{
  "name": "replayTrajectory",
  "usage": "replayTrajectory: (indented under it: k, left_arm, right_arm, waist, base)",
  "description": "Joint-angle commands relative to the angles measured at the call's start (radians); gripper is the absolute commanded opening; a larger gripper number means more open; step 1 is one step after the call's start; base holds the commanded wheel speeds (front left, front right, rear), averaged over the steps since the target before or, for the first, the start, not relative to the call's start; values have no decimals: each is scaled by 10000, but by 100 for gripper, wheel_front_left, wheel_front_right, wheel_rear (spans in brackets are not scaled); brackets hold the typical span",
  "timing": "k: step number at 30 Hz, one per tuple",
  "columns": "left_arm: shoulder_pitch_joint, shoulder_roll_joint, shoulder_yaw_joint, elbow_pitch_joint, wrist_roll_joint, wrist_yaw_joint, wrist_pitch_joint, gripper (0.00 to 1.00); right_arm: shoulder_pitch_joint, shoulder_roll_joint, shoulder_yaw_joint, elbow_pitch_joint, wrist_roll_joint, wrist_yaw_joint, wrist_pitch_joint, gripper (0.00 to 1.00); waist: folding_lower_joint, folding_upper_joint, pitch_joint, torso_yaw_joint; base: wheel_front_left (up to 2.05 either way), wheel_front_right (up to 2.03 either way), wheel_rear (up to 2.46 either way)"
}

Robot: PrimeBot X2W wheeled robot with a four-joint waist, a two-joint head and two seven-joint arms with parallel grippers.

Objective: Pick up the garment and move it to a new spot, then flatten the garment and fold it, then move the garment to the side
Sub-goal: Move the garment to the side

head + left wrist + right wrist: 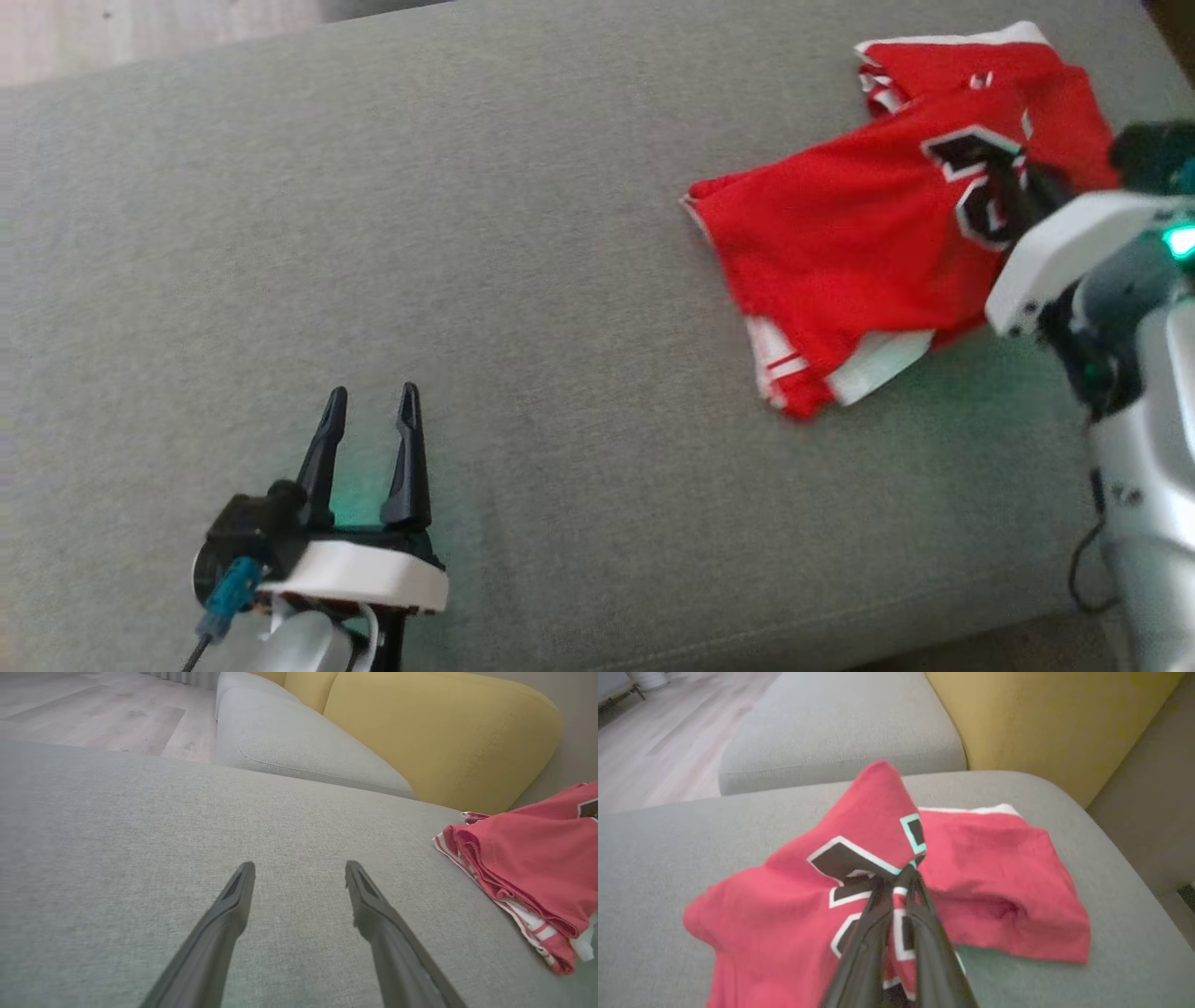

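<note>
A red garment [840,252] with white trim and a black number lies crumpled at the right of the grey cushion [467,233]. My right gripper [1013,182] is shut on the garment's cloth near the number; in the right wrist view the closed fingertips [901,877] pinch a raised peak of red fabric [878,807]. My left gripper [372,406] rests at the lower left, open and holding nothing, well away from the garment. In the left wrist view its fingers [299,868] point over bare cushion, with the garment [528,863] at the right edge.
A second grey seat cushion [299,742] and a yellow backrest [444,728] lie beyond the work cushion. Wooden floor [93,709] shows past the cushion's far edge. The cushion's rounded right corner [1134,868] drops off close to the garment.
</note>
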Motion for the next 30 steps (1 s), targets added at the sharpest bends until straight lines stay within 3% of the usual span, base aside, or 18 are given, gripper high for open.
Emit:
replayTrajectory:
  k: [1,9,21,28,29,30]
  left_arm:
    - [-346,15,272,-237,-6,-56,-23,100]
    - [-256,-132,305,-124,-37,-95,-82,100]
    - [-297,-225,107,-165,122,-197,-95,100]
    - [-461,-181,-26,-240,203,-207,-2,100]
    - [-474,-169,-37,-252,212,-198,13,100]
    - [-486,-159,-45,-269,220,-189,25,100]
  right_arm:
    - [-565,-68,36,-256,-60,65,16,0]
    - [-2035,-668,-598,948,-533,65,304,0]
    - [-2988,-2957,-1662,1878,-1520,65,1351,0]
    - [-3052,-3537,-2487,2650,-2735,65,1278,0]
    - [-3042,-3530,-2620,2738,-2977,65,1212,20]
    - [-3032,-3508,-2762,2791,-3232,65,1077,66]
  waist:
    - [0,0,-55,210]
    - [0,0,-102,1005]
    - [0,0,304,2094]
    - [0,0,660,2430]
    - [0,0,695,2449]
    - [0,0,731,2461]
  base:
    - [0,0,0]
    - [0,0,0]
    - [0,0,0]
    - [0,0,0]
    - [0,0,0]
    - [0,0,0]
